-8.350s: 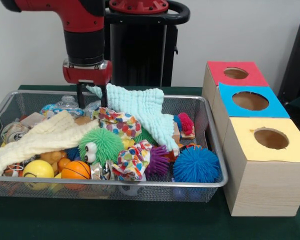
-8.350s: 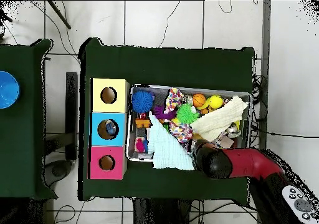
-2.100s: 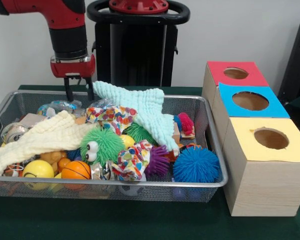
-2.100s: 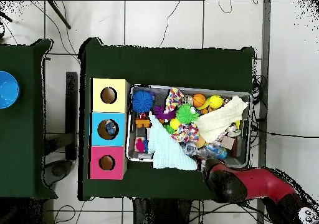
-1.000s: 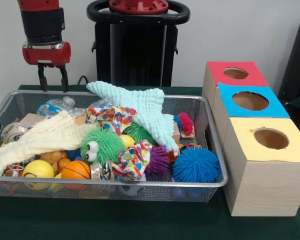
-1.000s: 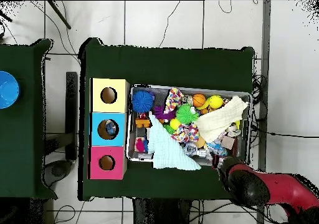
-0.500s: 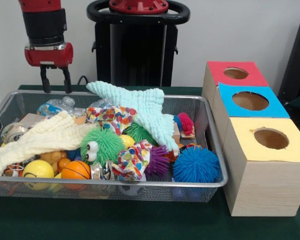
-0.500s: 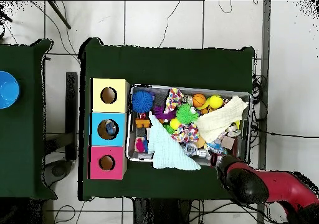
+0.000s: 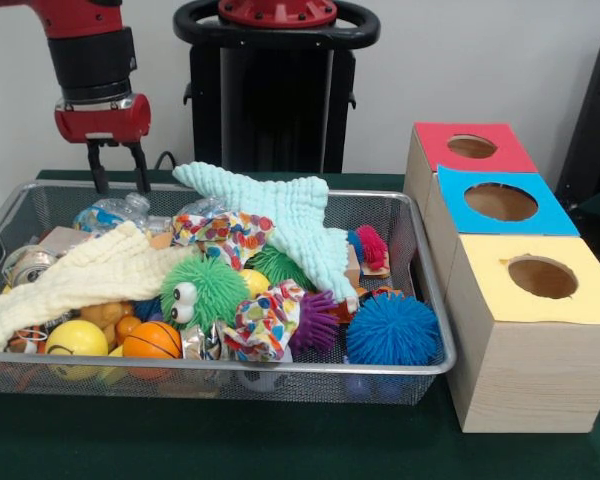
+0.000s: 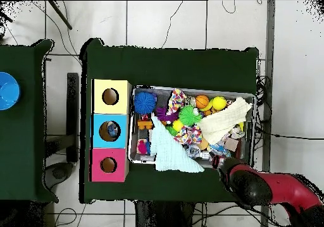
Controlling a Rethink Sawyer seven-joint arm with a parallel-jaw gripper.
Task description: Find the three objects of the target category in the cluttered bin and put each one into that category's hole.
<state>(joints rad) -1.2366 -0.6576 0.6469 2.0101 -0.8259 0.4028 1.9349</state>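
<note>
One red gripper [image 9: 120, 182] over the far corner of a crowded wire bin [image 9: 300, 367] — fingers parted, gripping nothing.

Directly under the fingertips: crumpled clear plastic bottles [image 9: 115, 211], beside a cream cloth [image 9: 80, 280]. Further along the bin — mint cloth [image 9: 285, 215], green fuzzy ball [image 9: 202, 292], blue spiky ball [image 9: 392, 329]. Beside the bin, well apart from the gripper: red box [image 9: 467, 152], blue box [image 9: 500, 207] and yellow box [image 9: 538, 280], each with a round hole.

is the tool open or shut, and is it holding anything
Open and empty: in the front view the tool shows two dark fingers apart with nothing between them, above the bin's far corner.
</note>
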